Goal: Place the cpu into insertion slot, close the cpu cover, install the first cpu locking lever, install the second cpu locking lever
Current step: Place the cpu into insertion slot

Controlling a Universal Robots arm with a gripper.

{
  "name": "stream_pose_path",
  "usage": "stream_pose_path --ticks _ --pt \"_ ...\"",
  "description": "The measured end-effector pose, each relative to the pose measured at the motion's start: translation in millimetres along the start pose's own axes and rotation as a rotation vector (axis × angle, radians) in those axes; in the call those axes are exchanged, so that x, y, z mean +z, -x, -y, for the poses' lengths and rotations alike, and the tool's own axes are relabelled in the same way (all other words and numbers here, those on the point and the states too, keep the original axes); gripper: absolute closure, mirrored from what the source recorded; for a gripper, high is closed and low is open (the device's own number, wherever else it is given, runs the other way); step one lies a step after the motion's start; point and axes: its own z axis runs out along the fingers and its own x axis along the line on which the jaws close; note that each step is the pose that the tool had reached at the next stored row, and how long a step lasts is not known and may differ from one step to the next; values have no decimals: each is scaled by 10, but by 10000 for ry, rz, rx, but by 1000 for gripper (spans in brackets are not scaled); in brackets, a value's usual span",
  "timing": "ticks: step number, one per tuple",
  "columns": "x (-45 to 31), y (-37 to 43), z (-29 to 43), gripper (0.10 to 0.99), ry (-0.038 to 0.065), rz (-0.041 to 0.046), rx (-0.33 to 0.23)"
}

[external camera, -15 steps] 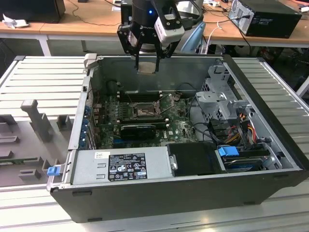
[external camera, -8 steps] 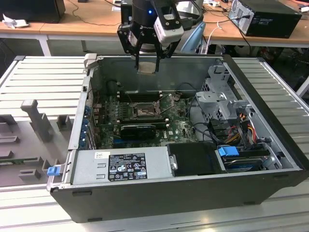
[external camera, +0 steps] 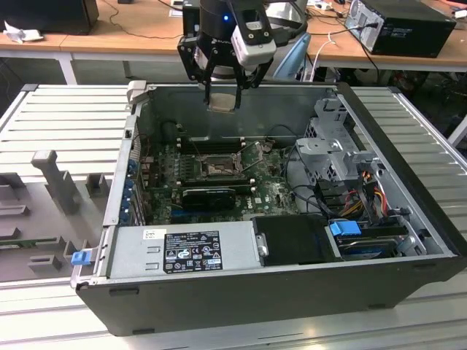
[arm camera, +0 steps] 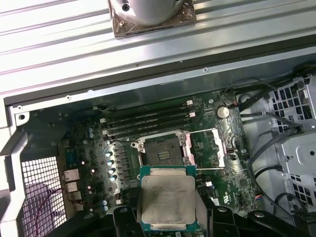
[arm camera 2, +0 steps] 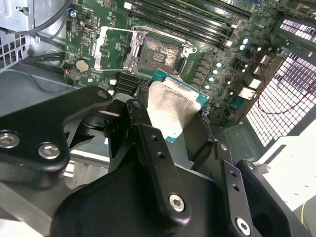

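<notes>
Above open case: gripper (external camera: 221,93) over the far edge of the computer case (external camera: 241,295) as seen in the exterior view, well above the motherboard (external camera: 271,191).
Gripper state: fingers (arm camera 2: 148,143) clamped on the cpu (arm camera 2: 173,104), pinching two opposite edges, silver face toward the wrist cameras.
Cpu location: in the air between the fingers, well apart from the insertion slot (arm camera: 163,150); not seated.
Slot: bare, dull centre exposed, nothing lying in it.
Cpu cover (arm camera: 206,148): opened to one side of the slot, window off the socket; looks out of the way.
Step in hand (judged): carrying cpu to slot; cover and both locking levers not yet done.
Alignment: chip edges roughly parallel to the silver frame in the first wrist view, chip offset from it; likely needs squaring over the frame before any lowering.
Descent: probably best straight and level, no tilt, no sliding across the socket centre; contacts likely fragile.
Release: probably only with the chip flat inside the frame, not perched on the rim.
Risk: corner catching on the frame or the opened cover; memory sticks (arm camera: 148,117) just beside the slot, little room for fingers on that side.
Orientation notch: too small to tell.
</notes>
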Motion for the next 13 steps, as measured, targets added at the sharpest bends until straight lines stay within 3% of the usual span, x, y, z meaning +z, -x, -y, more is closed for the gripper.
stream_pose_path --ticks 13 --pt "0 0 0 557 17 79 877"
